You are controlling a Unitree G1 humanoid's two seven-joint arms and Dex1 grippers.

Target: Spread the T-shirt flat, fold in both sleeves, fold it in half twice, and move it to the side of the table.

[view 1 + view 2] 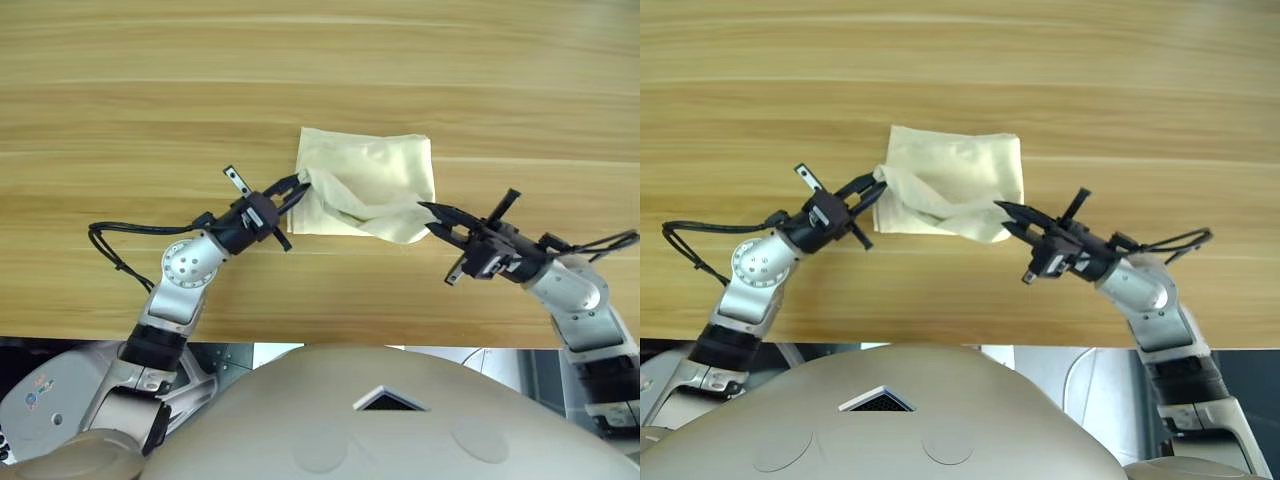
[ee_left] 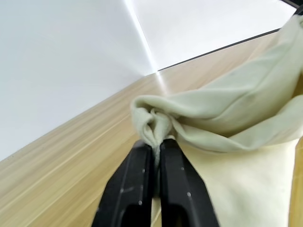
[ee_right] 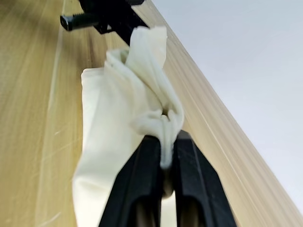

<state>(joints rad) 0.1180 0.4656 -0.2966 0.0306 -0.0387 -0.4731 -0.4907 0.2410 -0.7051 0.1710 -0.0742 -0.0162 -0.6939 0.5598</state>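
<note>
Around the middle of the counter [image 1: 150,100] lies the shirt [image 1: 370,165], already a compact pale-yellow rectangle with no sleeves sticking out. From that I judge the spreading and sleeve folds done, and at least one halving too. Its near edge is raised off the wood and bunched. My left end effector [image 1: 300,186] is clamped tight on the near-left corner and my right end effector [image 1: 435,218] on the near-right corner, with cloth sagging between them. That reads to me as a half fold under way, probably the second. What remains is laying this edge over toward the far edge, then carrying the bundle to the counter's side.
</note>
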